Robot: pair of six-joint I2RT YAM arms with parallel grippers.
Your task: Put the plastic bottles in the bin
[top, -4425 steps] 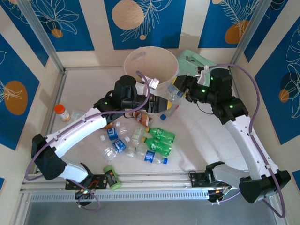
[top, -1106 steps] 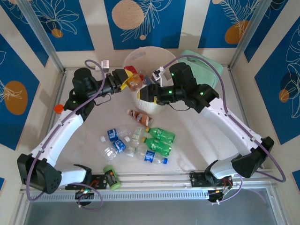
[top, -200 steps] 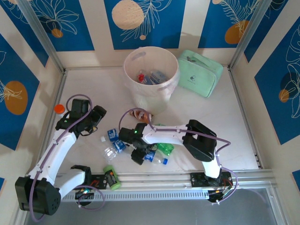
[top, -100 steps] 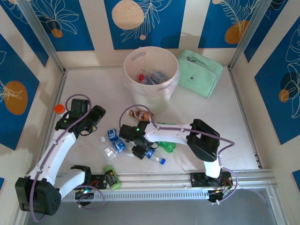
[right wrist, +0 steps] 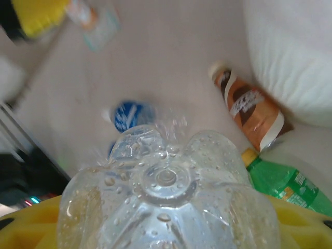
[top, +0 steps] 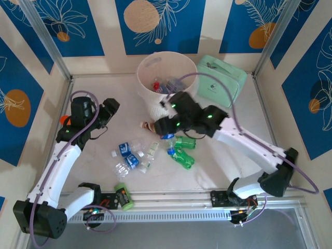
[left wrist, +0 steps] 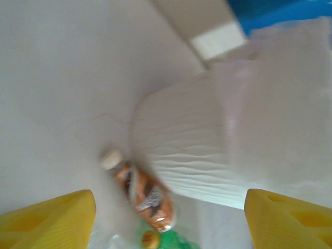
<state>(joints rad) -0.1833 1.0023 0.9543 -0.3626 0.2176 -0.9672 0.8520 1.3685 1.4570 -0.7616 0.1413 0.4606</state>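
Bottles (top: 129, 155) are lying scattered over the middle of the table (top: 233, 155), closer to its front edge than to its back edge. The clear ones with blue labels are lying toward the left, and a green bottle (top: 182, 157) is lying toward the right. More are sitting inside the bin (top: 148, 65), which is standing at the middle of the back edge. A brown bottle (top: 151, 126) is lying on its side just beside the foot of the bin.

The right gripper (top: 167, 130) is hanging over the table just in front of the bin, between the brown bottle and the green one. It is gripping a clear bottle (right wrist: 168, 202) with a blue cap. Its yellow fingers (right wrist: 303, 225) are pressing on both sides of the body, set about as wide as the bottle, and the dimpled, droplet-speckled base is facing the wrist camera.

The left gripper (top: 110, 106) is hovering over the left part of the table, to the left of the bin. Its fingers (left wrist: 49, 218) are standing wide apart, touching nothing and carrying nothing, with the bin and the brown bottle lying beyond them.
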